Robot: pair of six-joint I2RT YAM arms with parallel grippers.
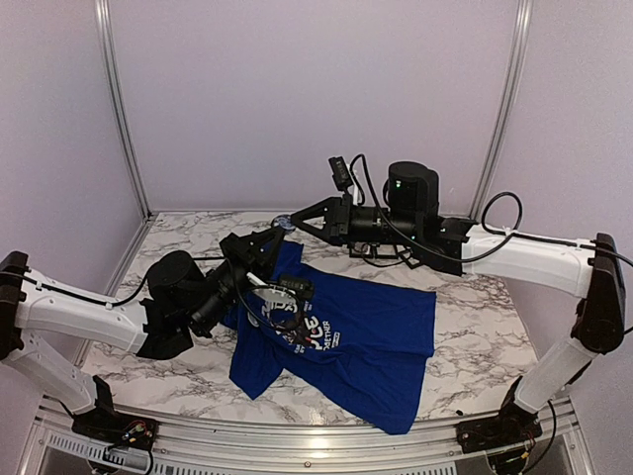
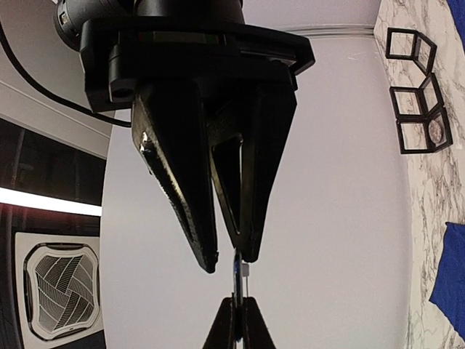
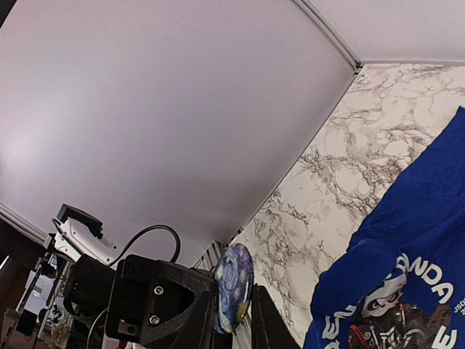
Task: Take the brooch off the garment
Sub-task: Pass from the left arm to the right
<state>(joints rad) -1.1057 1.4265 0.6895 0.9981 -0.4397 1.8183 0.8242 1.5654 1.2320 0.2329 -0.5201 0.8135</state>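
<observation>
Overhead first: my left pincer (image 1: 269, 236) and right pincer (image 1: 297, 222) meet tip to tip above the desk (image 1: 475, 336). The brooch (image 1: 283, 222) is a small bluish spot right at the junction. The garment (image 1: 366, 336) lies spread on the desk, below both tips and on their near side, apart from them. The brooch looks already off it.

Left wrist view: left pincer together, fingers drawn to a point. The brooch (image 2: 237, 280) shows edge-on as a thin line straight ahead of those tips, running into the right pincer's tips opposite. Cannot tell whether my left tips nip its rim or only meet it.

Right wrist view: the brooch (image 3: 234, 287) is a round disc with a swirled blue-and-yellow face. It stands between the right fingers, flat faces toward them. Right pincer open around it; not a grip. The garment (image 3: 414, 240) sits lower, off to this pincer's right, clear.

Judgement: the disc's plane lies along the tip-to-tip line and the right fingers are still open around it, so any parting should run along that line.
</observation>
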